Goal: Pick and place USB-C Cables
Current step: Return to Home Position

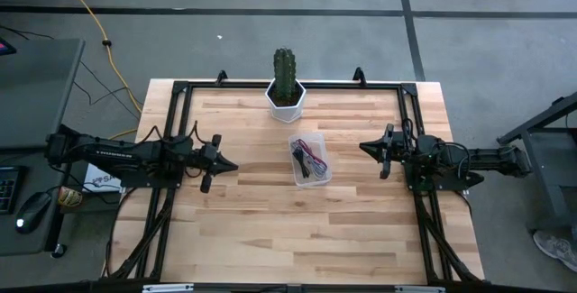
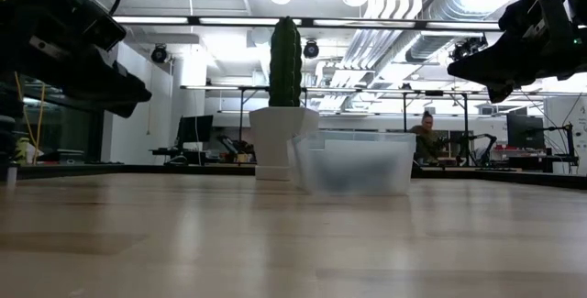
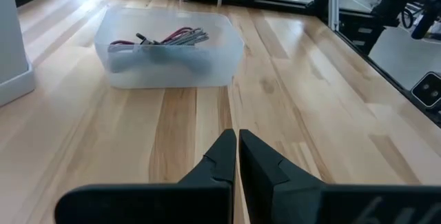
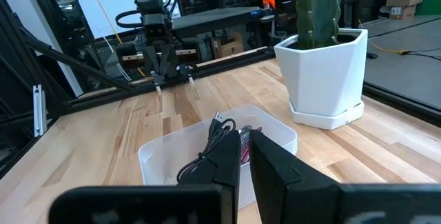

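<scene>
The USB-C cables [image 1: 309, 160] lie tangled together inside the transparent bin [image 1: 294, 140], which sits near the middle of the tabletop [image 1: 270, 230], just in front of the cactus in its white pot [image 1: 286, 86]. Red-pink, grey and black strands show in the pile, though the tangle is too tight to count 3 separate cables with certainty. No loose cable shows anywhere on the wood around the bin, so the placing part looks finished. The left gripper [image 1: 233, 165] hovers well apart from the bin on its left, jaws pressed together and holding nothing. The right gripper [image 1: 362, 147] hangs off the bin's right side, jaws likewise closed and empty. What remains, by my judgement, is only for both arms to park.
</scene>
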`<state>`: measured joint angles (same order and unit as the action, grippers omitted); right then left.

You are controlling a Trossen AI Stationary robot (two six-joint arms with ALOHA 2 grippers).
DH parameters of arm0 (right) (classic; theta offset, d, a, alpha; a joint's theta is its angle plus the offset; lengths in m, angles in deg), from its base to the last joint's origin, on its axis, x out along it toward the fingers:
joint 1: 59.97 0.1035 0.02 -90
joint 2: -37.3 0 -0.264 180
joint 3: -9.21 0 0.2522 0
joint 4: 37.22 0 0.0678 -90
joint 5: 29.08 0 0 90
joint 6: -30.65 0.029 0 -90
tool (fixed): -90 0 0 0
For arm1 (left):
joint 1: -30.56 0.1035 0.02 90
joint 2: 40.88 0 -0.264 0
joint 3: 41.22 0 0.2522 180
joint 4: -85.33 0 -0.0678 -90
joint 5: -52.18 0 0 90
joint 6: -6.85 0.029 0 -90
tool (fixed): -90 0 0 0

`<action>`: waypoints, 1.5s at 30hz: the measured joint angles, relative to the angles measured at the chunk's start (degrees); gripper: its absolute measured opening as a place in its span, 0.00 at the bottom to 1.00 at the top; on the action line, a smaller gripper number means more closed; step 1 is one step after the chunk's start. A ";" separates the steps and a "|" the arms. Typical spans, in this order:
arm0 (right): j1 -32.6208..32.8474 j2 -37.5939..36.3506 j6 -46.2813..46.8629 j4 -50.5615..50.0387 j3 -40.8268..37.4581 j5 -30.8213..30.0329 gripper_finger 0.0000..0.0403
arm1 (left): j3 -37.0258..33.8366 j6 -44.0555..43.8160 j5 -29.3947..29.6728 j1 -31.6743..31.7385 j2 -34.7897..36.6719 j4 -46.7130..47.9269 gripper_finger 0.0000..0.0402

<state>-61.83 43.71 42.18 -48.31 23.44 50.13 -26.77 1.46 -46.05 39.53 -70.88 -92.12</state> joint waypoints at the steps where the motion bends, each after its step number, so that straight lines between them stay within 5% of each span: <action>1: 0.02 0.00 -0.02 -0.02 0.00 0.00 0.06 | 0.00 0.00 0.00 0.00 0.00 -0.09 0.00; 16: 0.02 0.00 -0.02 -0.01 0.00 0.00 0.06 | 0.07 0.01 0.11 -1.52 3.44 0.45 0.00; 35: 0.02 0.00 -0.02 -0.01 0.00 0.00 0.06 | 0.02 6.60 1.25 -9.54 29.78 9.48 0.00; 45: 0.00 0.00 -0.02 -0.02 0.00 0.00 0.06 | 0.04 6.59 2.67 -10.14 29.81 9.54 0.00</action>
<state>-61.84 43.71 42.15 -48.33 23.44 50.13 -26.73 8.05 -43.38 29.39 -41.07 -82.57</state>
